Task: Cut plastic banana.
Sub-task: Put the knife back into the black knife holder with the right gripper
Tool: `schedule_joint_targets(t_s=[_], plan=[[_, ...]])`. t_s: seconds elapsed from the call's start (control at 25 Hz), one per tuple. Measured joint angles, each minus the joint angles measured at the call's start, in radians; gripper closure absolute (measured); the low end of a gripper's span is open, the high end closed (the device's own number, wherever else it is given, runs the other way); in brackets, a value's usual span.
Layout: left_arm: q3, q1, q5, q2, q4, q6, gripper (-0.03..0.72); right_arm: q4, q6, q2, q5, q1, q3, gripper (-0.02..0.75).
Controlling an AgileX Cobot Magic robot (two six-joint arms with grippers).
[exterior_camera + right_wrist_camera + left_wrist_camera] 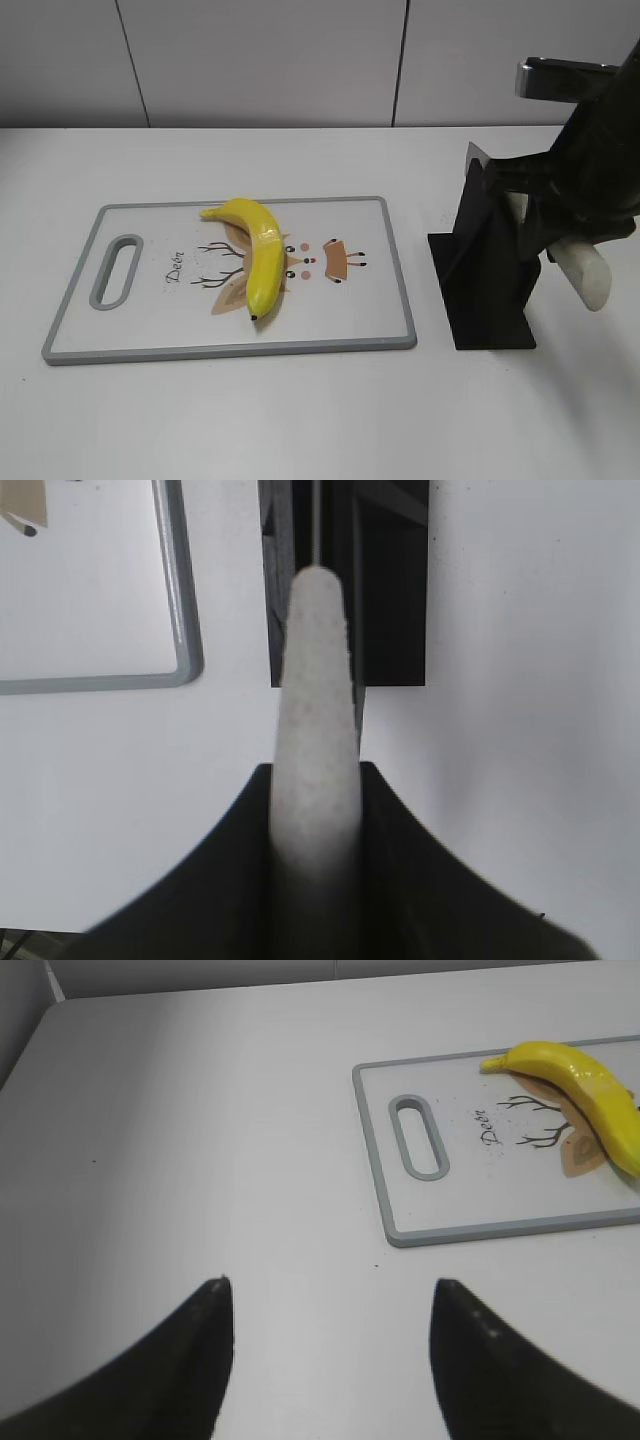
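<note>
Exterior view. A glossy bright-yellow curved plastic banana [257,258] with small dark tips lies on a white rectangular cutting board [380,300] with a grey rim, a slotted handle at its left end and a printed deer face; the fruit rests across the print, near the board's middle. To the right of the board, apart from it, stands a black angular knife stand [487,270] on the white table [300,410]. The right gripper [575,262] is at the stand, with a pale off-white rounded knife handle [585,272] jutting out below it toward the right.

Left wrist view. The left gripper [330,1345] hovers above bare table, its two dark fingers [190,1360] spread wide with nothing between them. The handle end of the board and part of the banana [585,1090] appear at upper right, well apart from the gripper.

Right wrist view. The dark fingers [400,870] are pressed against both sides of the pale knife handle [318,730], which points toward the black stand [390,580]; a thin strip of blade shows in the stand's slot. A corner of the board [185,640] lies at upper left.
</note>
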Motion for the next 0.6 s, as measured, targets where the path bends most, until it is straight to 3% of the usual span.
schedule_joint_targets(t_s=[0.12, 0.44, 0.6], plan=[[0.0, 0.0, 0.0, 0.0, 0.0, 0.0, 0.109, 0.005, -0.005, 0.0, 0.002, 0.0, 0.0, 0.548], [0.0, 0.0, 0.0, 0.0, 0.008, 0.0, 0.118, 0.012, -0.051, -0.021, 0.006, 0.0, 0.0, 0.148], [0.0, 0.0, 0.0, 0.0, 0.009, 0.0, 0.119, 0.012, -0.085, -0.089, 0.009, 0.0, 0.0, 0.113]])
